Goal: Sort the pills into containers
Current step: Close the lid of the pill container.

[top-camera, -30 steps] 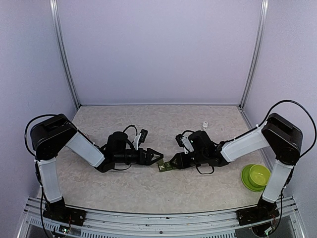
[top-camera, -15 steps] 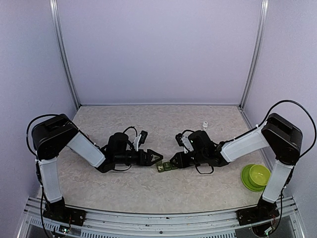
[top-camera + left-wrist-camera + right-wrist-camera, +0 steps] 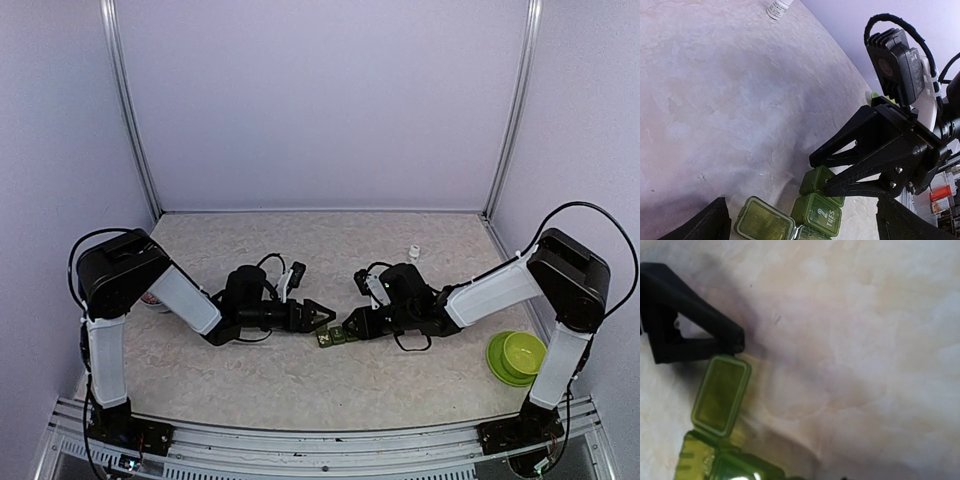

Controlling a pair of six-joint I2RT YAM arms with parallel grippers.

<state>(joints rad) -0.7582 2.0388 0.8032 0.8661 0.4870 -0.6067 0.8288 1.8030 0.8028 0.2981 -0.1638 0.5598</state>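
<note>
Left end effector (image 3: pixel 318 317) hovers wide open beside the green plastic weekly pill organiser (image 3: pixel 816 212) on the counter (image 3: pixel 300 250), while the right end effector (image 3: pixel 349 326) pinches its end compartment. One lid (image 3: pixel 762 220) open, no pills visible, so sorting looks barely begun.

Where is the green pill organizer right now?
Top view: the green pill organizer lies centre-front on the table, its right end gripped by the right gripper, with the open left gripper just left of it.

Marbled beige table (image 3: pixel 300 240), green pill organizer (image 3: pixel 336 337) mid-front, white bottle (image 3: pixel 413 252), green bowl (image 3: pixel 517 356) right
</note>
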